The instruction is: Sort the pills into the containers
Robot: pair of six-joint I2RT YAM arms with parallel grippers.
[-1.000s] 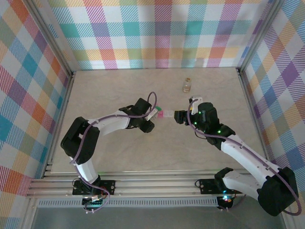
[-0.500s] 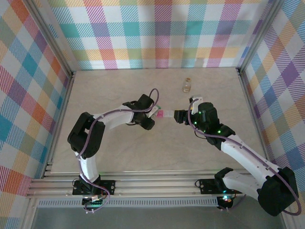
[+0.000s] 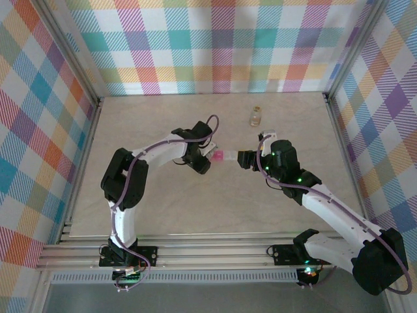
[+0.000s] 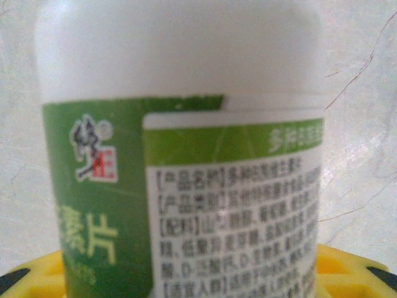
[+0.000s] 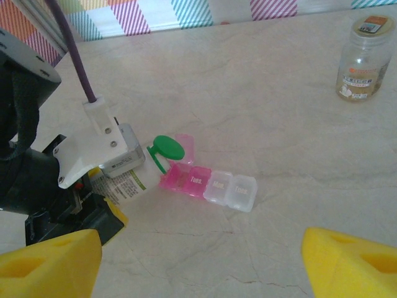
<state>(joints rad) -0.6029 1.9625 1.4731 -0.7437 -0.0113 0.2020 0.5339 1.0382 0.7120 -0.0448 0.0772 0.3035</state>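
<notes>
My left gripper (image 3: 207, 155) clamps the white bottle (image 4: 186, 93), which is tipped on its side with its green cap (image 5: 169, 149) flipped open. The bottle's mouth seems to touch the pink end of the pill box (image 5: 208, 183), just past the fingertips. My right gripper (image 5: 198, 264) hovers with its jaws wide apart. The box lies ahead of it and the amber bottle (image 5: 361, 59) stands well beyond, to its right.
</notes>
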